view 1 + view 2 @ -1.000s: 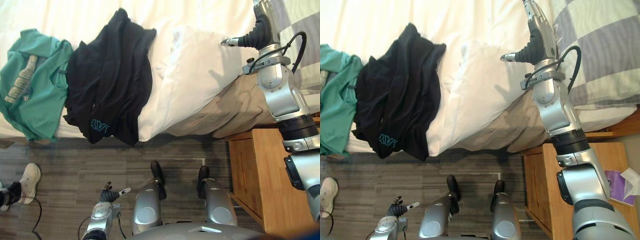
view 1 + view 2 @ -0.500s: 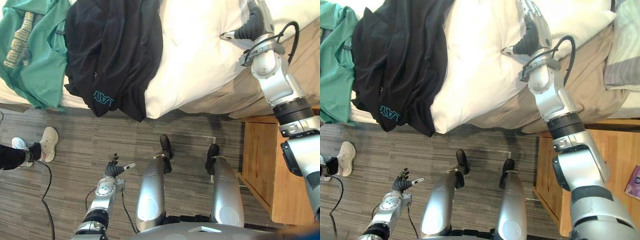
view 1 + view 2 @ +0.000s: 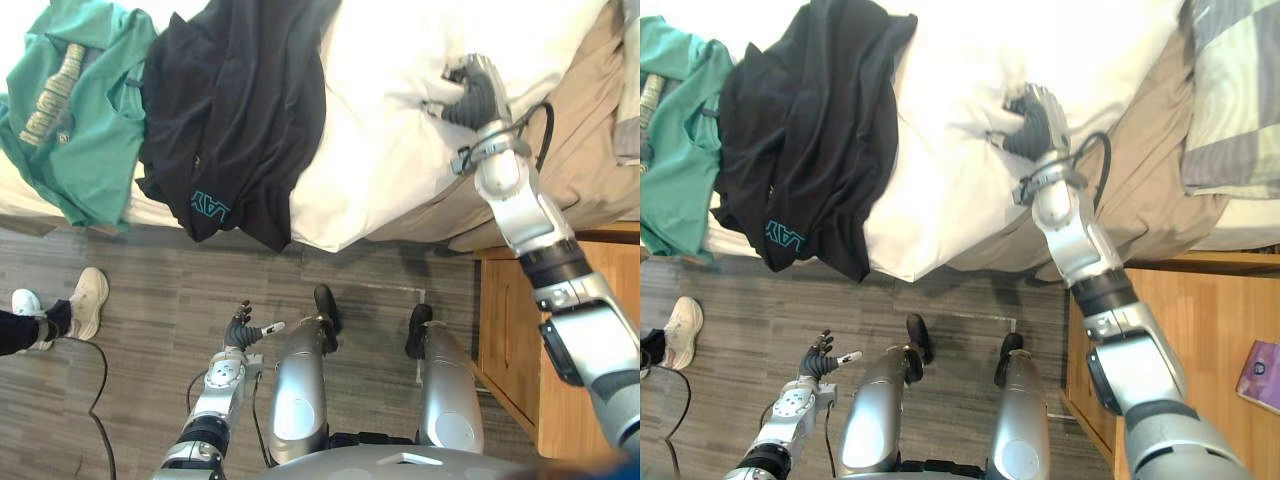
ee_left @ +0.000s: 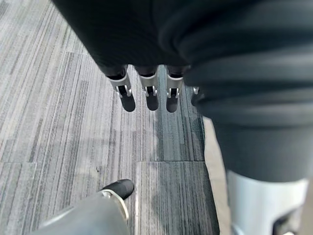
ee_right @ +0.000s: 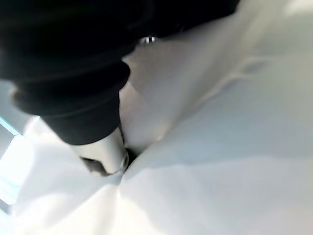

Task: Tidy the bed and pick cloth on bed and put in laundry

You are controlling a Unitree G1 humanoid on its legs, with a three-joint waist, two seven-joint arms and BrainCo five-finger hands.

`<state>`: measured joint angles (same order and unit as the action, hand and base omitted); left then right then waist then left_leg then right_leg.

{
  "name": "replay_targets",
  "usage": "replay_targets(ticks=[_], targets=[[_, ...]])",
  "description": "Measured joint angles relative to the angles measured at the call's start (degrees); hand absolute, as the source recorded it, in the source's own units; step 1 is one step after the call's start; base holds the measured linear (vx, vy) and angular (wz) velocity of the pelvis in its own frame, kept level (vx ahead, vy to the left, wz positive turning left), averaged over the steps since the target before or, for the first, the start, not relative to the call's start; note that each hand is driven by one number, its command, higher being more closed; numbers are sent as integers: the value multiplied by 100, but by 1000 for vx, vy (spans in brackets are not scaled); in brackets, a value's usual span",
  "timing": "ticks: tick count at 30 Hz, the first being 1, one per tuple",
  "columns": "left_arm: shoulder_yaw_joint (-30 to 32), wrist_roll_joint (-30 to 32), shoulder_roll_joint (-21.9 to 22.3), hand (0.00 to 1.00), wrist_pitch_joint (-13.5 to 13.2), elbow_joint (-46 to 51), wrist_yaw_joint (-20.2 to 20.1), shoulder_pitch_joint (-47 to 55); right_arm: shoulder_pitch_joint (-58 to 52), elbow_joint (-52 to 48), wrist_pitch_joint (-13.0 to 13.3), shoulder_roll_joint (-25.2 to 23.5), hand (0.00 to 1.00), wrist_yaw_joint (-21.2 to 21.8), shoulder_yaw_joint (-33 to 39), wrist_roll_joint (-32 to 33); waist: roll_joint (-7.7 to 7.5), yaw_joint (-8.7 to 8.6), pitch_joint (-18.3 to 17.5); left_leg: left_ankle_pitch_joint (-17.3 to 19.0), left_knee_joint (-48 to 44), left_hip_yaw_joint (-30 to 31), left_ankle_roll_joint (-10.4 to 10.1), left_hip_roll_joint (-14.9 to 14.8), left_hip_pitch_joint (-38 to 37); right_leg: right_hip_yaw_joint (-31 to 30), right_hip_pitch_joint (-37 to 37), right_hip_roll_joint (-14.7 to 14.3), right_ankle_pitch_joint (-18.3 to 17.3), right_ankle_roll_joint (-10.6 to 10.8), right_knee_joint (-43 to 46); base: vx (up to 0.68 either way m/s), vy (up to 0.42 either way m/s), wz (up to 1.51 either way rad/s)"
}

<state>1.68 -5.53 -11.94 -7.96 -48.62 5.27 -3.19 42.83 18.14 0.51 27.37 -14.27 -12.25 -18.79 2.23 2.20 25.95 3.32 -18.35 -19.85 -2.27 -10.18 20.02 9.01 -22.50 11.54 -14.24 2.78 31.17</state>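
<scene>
On bed (image 3: 585,150) — right hand (image 3: 472,95) clutches white duvet (image 3: 375,140).

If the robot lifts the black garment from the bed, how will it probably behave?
The black garment is probably floppy: it lies in soft folds and its lower part droops over the bed's edge. Gripped at one point, it would likely hang long and trail. It meets the green shirt, which might shift too.

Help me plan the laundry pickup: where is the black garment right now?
In the eye views the black garment lies left of centre, between the green shirt on its left and the white duvet it overlaps on its right.
</scene>
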Motion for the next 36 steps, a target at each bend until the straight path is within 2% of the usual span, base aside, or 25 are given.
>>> replay_targets(ticks=[4,5,8,12,15,18,23,25,27,32,33,36], targets=[[-3,72,-14,0,6,-206,-38,249,-1020,-45,35,-17,100,-5,637,-2,-115,-160,-202,-195,588,-71,1,87,-405,-26,404,-107,316,76,-657,89,28,-12],[-1,127,-19,0,33,-300,-38,281,-1335,-47,52,-34,0,-5,808,-3,-144,-179,-269,-263,799,-123,10,136,-565,-40,537,-116,398,108,-852,88,38,-17],[5,287,-14,0,40,-405,-38,383,-2033,-57,58,-60,0,-6,1065,-10,-178,-248,-443,-357,1111,-161,2,249,-879,-66,818,-108,503,172,-1155,65,39,-8],[78,417,6,0,119,-446,-34,694,-2967,-60,82,-342,0,-13,1474,-58,-156,-346,-891,-515,1600,-192,-45,396,-1223,-185,1035,-135,634,245,-1508,63,35,-13],[108,507,50,0,155,-454,-36,792,-3271,2,144,-432,0,-6,1639,-59,-122,-432,-1018,-613,1878,-196,-67,446,-1451,-196,1228,-151,728,266,-1724,20,21,-7],[124,511,93,0,161,-461,-37,885,-3495,248,167,-628,0,15,1844,-59,-136,-435,-1187,-658,2059,-237,-77,465,-1620,-215,1380,-187,804,284,-1948,30,30,-9],[222,534,381,0,274,-667,-35,925,-4295,1234,-29,-1160,0,19,2330,-53,-127,-482,-1472,-663,2342,-453,-74,521,-1932,-364,1585,-237,935,311,-2232,51,37,-22],[292,573,479,0,275,-667,-37,854,-4469,1689,-142,-1224,0,49,2460,-54,-113,-553,-1484,-665,2364,-473,-71,531,-1982,-374,1662,-240,991,321,-2335,62,17,-11],[308,625,525,0,278,-669,-38,841,-4607,2252,-257,-1330,0,51,2947,-50,-103,-603,-1509,-664,2389,-480,-73,534,-2122,-379,1784,-246,992,323,-2365,40,12,-6],[499,624,625,0,334,-724,-43,845,-4718,2473,-393,-1319,0,26,3521,299,-60,-602,-1575,-664,2397,-484,-73,499,-2146,-377,1824,-278,1016,306,-2413,-3,-1,-3],[525,624,665,0,369,-747,-44,854,-4715,2436,-394,-1328,100,15,3601,500,-58,-593,-1576,-664,2416,-485,-73,492,-2177,-377,1862,-282,1017,305,-2425,-31,5,-1],[543,622,699,0,412,-862,-44,902,-4704,1951,-411,-1367,100,-22,3745,1212,-40,-578,-1669,-642,2424,-502,-102,477,-2191,-377,1889,-291,1014,308,-2526,-25,9,-2]])
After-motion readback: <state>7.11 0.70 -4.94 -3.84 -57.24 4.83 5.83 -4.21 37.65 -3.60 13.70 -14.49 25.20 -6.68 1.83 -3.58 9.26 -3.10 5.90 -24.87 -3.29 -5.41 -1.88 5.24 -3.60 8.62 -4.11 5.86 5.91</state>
